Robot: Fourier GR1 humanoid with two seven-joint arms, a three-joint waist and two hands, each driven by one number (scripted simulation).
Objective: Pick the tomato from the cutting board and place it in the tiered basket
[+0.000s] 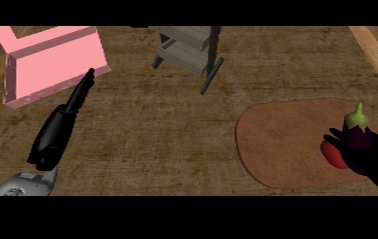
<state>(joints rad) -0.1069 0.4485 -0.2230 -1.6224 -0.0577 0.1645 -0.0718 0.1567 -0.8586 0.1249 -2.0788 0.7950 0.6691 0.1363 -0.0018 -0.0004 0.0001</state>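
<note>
Head view, looking steeply down on a brown wood-grained surface (148, 133). At upper left a pink box (52, 63) is seen, open at the top and set at an angle. Below it the left hand (63, 123) is shown at the end of a grey forearm, fingers straight and pointing up toward the box's lower right corner — open, nothing held. At top centre stands the tiered basket (188, 48), a slatted wooden rack on a dark frame; two tiers are visible, the upper one cut by the frame's edge. At right lies the cutting board (288, 143), a rounded brown slab, well apart from the basket. Near the board's right edge an eggplant (358, 130) is seen, dark purple with a green stem pointing up. Just below and beside it the tomato (334, 155) rests on the board, a red shape partly hidden. The right hand (362, 158) is set over the tomato at the picture's right edge — its dark fingers merge with the eggplant, so whether they are curled round the tomato cannot be told.
</note>
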